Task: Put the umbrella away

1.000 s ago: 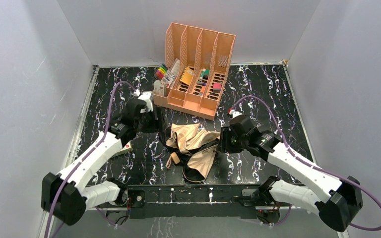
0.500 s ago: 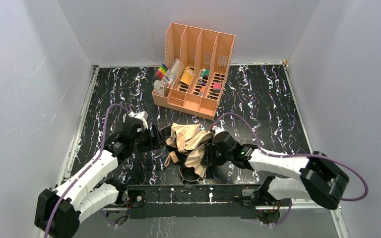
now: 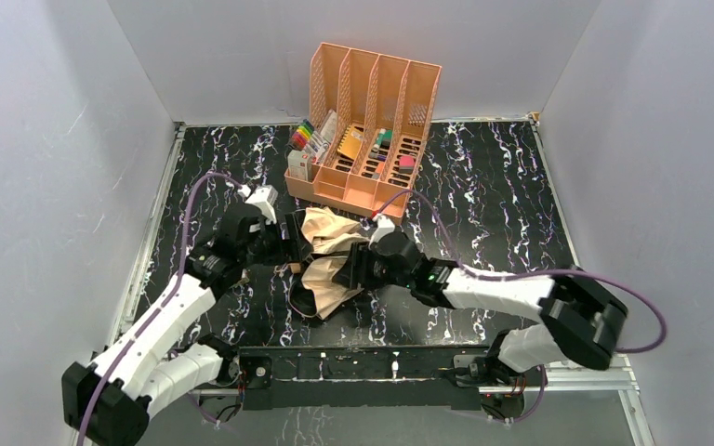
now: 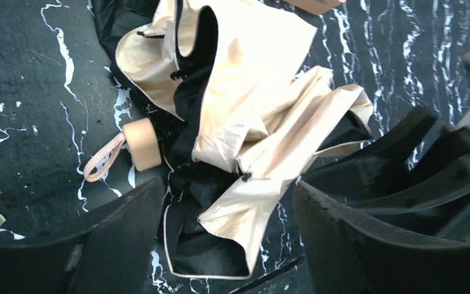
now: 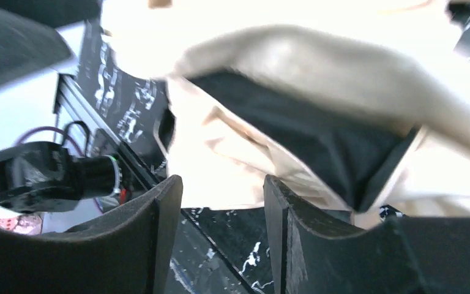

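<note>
Two arms have crowded in on the umbrella [image 3: 327,262] within the last second. The right end effector [image 3: 351,270] began out at the bundle's 3 o'clock edge. It has since reached across, and the right arm now lies low over the bench [image 3: 493,195], pointing toward 9 o'clock. The crumpled canopy has been nudged a little toward 10 o'clock, from mid-bench to a spot nearer the peach file organizer [image 3: 372,111], though still apart from it. The left end effector [image 3: 290,244] dipped toward the near edge, then came back up to the umbrella's 9 o'clock side.

Neither one grips anything. In the left wrist view the fingers are spread wide, with loose tan-and-black fabric lying on the bench between and beyond them. The cream handle [image 4: 142,144] and its strap sit toward 10 o'clock, untouched. The right fingers are also parted, with bench showing through the gap and the fabric just past the tips.

By my reading the canopy is still loose and unfolded, so this was repositioning. Gathering and wrapping the folds remains to be done.
</note>
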Controlling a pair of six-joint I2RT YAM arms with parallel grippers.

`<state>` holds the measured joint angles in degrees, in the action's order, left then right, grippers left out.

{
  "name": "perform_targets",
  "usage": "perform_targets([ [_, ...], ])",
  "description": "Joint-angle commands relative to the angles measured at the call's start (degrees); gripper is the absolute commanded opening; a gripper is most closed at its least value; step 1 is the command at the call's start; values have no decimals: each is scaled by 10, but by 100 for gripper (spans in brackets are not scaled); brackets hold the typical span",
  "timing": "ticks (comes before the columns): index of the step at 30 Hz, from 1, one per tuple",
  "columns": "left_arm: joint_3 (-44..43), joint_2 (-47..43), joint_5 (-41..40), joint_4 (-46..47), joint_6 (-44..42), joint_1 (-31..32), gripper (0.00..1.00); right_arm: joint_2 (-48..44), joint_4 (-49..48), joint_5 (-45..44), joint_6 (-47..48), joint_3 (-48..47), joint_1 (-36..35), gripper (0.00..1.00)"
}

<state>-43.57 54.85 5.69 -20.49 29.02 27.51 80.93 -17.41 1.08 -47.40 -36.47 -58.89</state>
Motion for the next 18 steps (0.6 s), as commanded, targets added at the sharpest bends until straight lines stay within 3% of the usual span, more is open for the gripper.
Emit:
perform_targets([
  [1,32,-73,33,-38,27,1,83,-109,115,-95,17,-22,0,61],
  [5,75,-123,67,-37,86,22,97,-198,186,-117,28,1,4,63],
  [10,96,-124,-36,-37,144,140,98,-253,237,-128,22,16,6,63],
  [15,104,-68,-155,-34,206,252,90,-257,236,-127,17,19,7,63],
  [18,116,-44,-190,-27,218,281,78,-259,230,-128,10,24,7,63],
])
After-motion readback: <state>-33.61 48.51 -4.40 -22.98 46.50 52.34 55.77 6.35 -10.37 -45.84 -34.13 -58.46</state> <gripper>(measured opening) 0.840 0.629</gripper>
